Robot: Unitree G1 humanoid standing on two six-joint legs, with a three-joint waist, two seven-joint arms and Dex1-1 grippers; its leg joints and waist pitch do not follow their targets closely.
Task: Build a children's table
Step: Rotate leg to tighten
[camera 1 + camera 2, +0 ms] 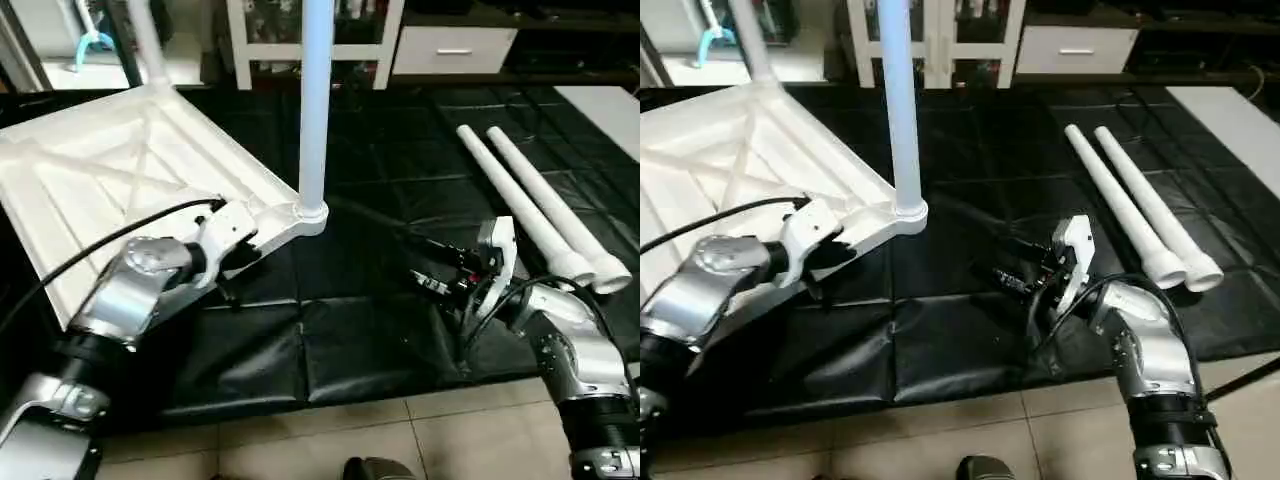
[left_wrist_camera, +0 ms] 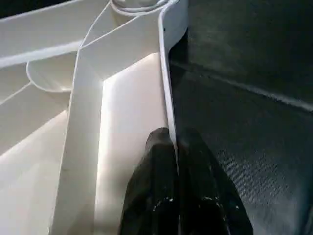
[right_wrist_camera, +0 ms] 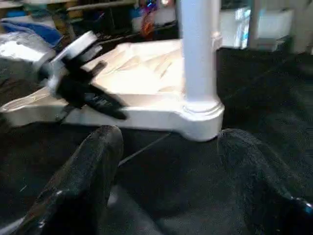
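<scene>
The table top lies upside down on the black mat, ribbed underside facing up, at the left of the scene. One leg already stands upright in the near-right corner socket, and a second fitted leg rises from the far corner. The left hand is closed on the top's near rim, one finger inside the rim and one outside, just left of the socket. That pinch most likely steadies the top so it does not slide or tip while legs are pressed in. The right hand hovers low over the mat to the right of the standing leg, its two fingers spread wide and holding nothing; its wrist view looks straight at the base of that leg, so it appears to be either letting go of the leg or free to fetch another. Two loose legs lie side by side on the mat at the far right, a narrow gap between them, wide ends toward the robot, within reach of the right arm. With two sockets apparently unfilled, the task looks about half done; the next move would likely be to turn the right hand toward the nearer loose leg.
</scene>
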